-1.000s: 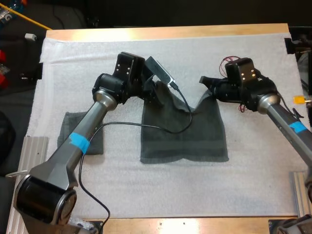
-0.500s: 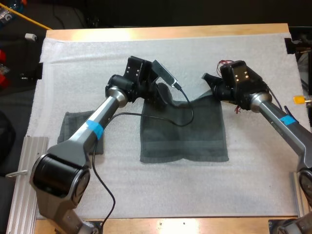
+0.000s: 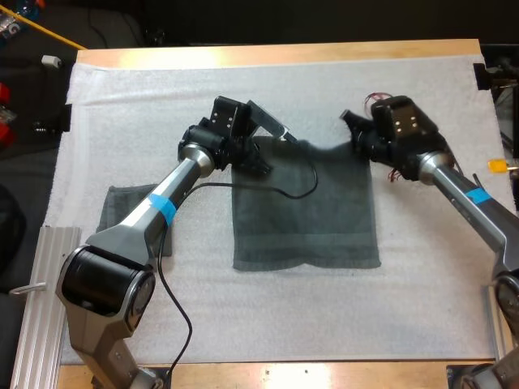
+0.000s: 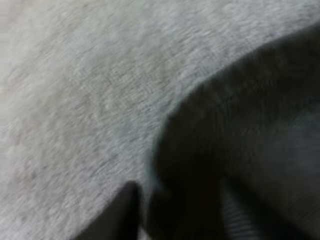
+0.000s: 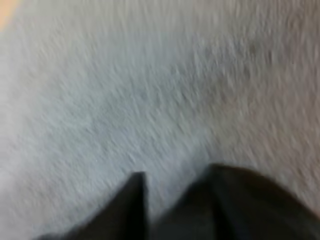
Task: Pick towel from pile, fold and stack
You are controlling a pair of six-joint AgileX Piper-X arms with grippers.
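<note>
Two towels, one spread towel (image 3: 308, 215) and one folded towel (image 3: 117, 219), on one white mat (image 3: 422, 316).

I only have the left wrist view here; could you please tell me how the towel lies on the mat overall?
Observer: The towel lies spread flat in the middle of the mat.
Operator: Thank you. Where is the right gripper?
Observer: The right gripper is at the towel's far right corner.
Operator: Is anything else on the mat?
Observer: A folded towel lies near the mat's left edge.
</note>
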